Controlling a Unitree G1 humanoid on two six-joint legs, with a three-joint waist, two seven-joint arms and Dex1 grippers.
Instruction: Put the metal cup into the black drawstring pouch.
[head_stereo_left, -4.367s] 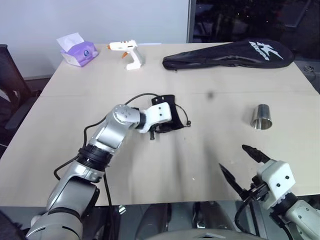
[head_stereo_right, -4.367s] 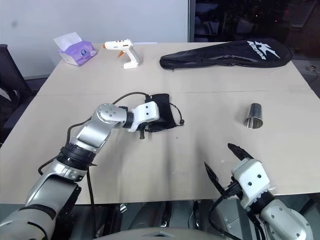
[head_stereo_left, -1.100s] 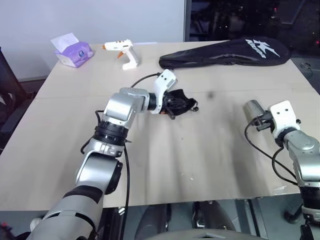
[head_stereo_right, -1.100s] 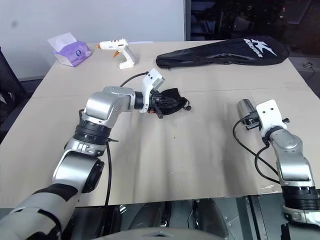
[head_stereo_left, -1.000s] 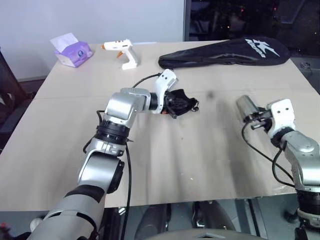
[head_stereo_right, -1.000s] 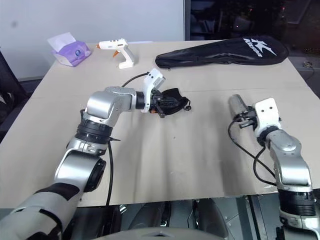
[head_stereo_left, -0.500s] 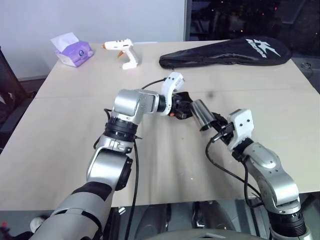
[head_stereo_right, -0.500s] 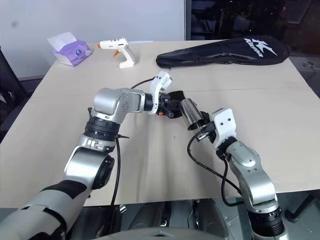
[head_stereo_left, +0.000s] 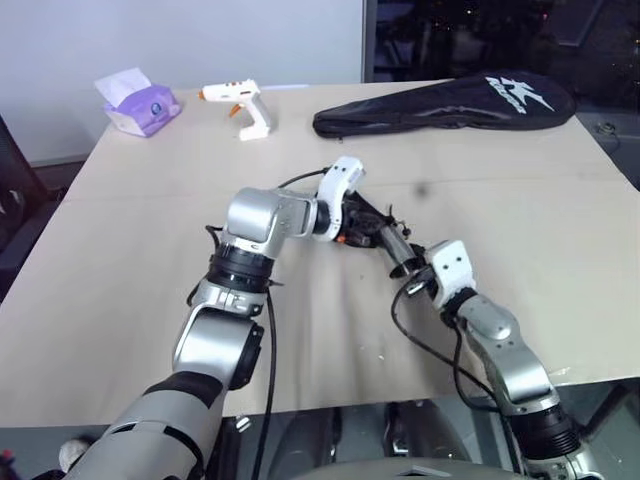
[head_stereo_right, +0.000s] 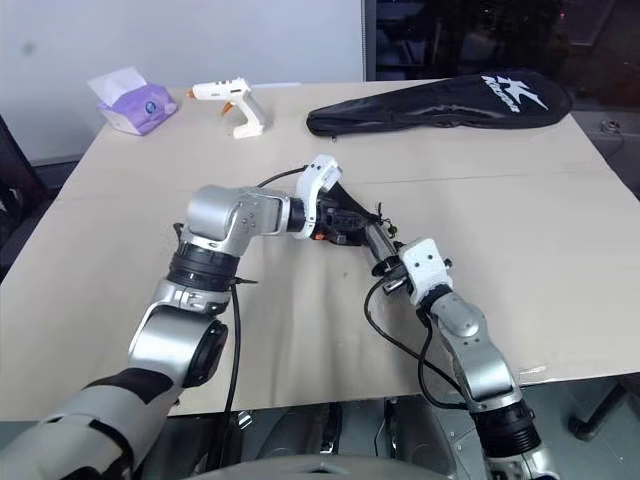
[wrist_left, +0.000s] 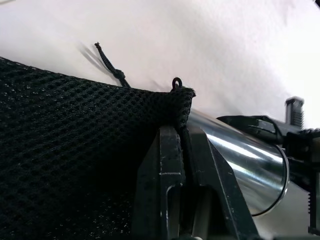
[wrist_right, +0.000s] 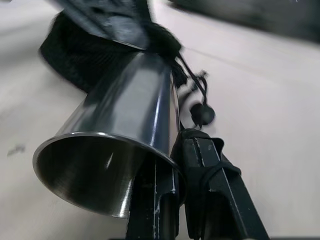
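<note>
The black drawstring pouch (head_stereo_left: 362, 222) is pinched at the edge of its mouth, mid-table, by my left gripper (wrist_left: 180, 132), which is shut on the mesh fabric (wrist_left: 75, 150). My right gripper (wrist_right: 176, 150) is shut on the flared rim of the metal cup (head_stereo_left: 393, 246). The cup lies tilted, its closed end pushed against or into the pouch's mouth (wrist_right: 85, 55) and its open end (wrist_right: 85, 175) facing back toward my right wrist. The drawstring cord and toggle (wrist_right: 202, 114) dangle beside the cup. How far in the cup reaches is hidden by the fabric.
A long black racket bag (head_stereo_left: 450, 100) lies at the table's far right. A white glue gun (head_stereo_left: 245, 108) and a purple tissue box (head_stereo_left: 135, 100) sit at the far left. The table's (head_stereo_left: 560, 250) front edge runs close under my right arm.
My right gripper carried the cup leftward from the table's right side to the pouch's mouth. The left gripper kept its hold on the pouch and tipped a good deal.
</note>
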